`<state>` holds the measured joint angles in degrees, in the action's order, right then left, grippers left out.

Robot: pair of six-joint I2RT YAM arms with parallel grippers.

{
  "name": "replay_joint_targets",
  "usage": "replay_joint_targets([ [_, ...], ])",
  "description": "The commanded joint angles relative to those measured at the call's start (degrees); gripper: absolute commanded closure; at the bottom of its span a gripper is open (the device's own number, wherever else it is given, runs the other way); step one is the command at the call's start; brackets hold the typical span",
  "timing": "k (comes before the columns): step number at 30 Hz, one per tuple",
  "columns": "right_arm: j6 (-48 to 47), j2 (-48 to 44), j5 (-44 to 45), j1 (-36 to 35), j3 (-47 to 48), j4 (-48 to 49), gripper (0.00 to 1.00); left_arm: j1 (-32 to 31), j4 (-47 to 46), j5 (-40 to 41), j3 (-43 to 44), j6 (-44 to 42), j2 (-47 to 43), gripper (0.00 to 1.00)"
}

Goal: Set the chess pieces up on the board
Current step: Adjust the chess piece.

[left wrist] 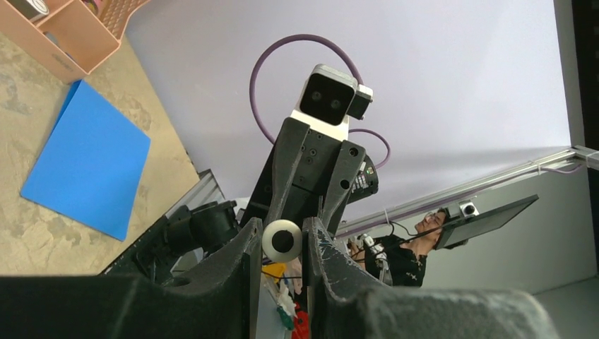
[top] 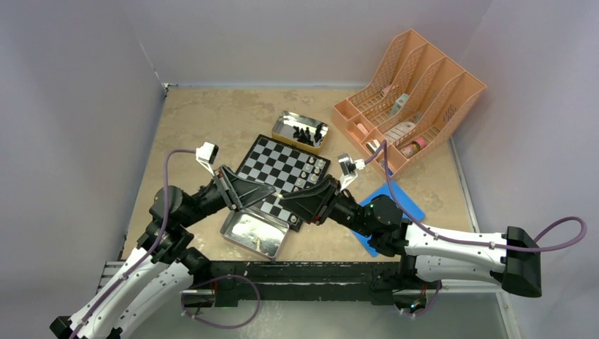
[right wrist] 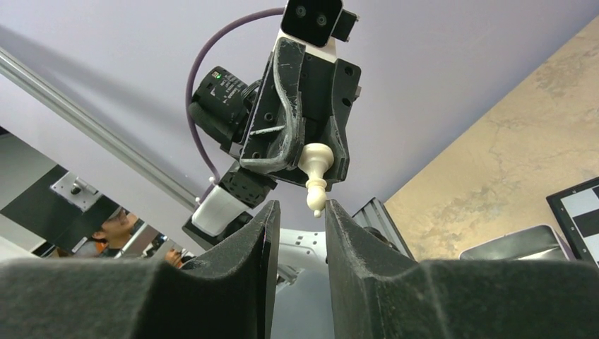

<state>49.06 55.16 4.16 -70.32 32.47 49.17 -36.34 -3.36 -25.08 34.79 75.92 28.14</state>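
My left gripper [top: 277, 191] is shut on a cream-white chess piece [left wrist: 282, 240], whose round base with a dark centre faces its camera. The right wrist view shows that piece [right wrist: 315, 175] in the left gripper's jaws, its top pointing at my right gripper [right wrist: 297, 212]. The right gripper [top: 288, 200] is open, its fingertips on either side of the piece's tip without gripping it. Both grippers meet tip to tip above the near edge of the checkered board [top: 272, 164]. A few pieces [top: 311, 169] stand along the board's right side.
A metal tin [top: 288, 121] with black pieces lies behind the board. A second tin [top: 254, 234] lies at its near edge. A blue flat square [top: 410, 208] is under the right arm. A pink file organizer [top: 413, 95] stands at the back right.
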Motion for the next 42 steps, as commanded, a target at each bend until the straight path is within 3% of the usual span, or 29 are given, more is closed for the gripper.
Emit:
replay_joint_targets([
  [1, 1.5, 1.0, -0.1, -0.1, 3.4, 7.7, 0.7, 0.3, -2.5, -2.2, -0.8, 0.3, 0.9, 1.0],
  [7, 1.6, 0.2, 1.7, -0.1, 2.5, 10.2, 0.78, 0.3, -1.7, -1.6, -1.4, 0.0, -0.1, 1.0],
  [20, 2.7, 2.7, 1.2, 0.0, 4.1, 13.3, 0.73, 0.3, -3.6, -3.4, -1.3, 1.2, 1.1, 1.0],
  [30, 2.4, 1.2, 2.6, 0.1, 2.9, 15.8, 0.91, 0.3, -2.3, -3.2, -1.7, 1.0, -0.1, 1.0],
  [32, 2.8, 1.0, 2.5, 0.1, 2.3, 16.0, 0.9, 0.2, -2.3, -2.8, -2.2, 1.2, -0.5, 1.0],
  [37, 3.9, 1.4, 2.0, 0.1, 1.0, 16.0, 0.77, 0.3, -2.5, -2.1, -2.5, 1.0, -0.7, 1.0],
  [42, 4.7, 2.5, 0.7, 0.1, 0.8, 16.1, 0.81, 0.3, -2.7, -2.3, -2.2, 0.8, -0.6, 1.0],
])
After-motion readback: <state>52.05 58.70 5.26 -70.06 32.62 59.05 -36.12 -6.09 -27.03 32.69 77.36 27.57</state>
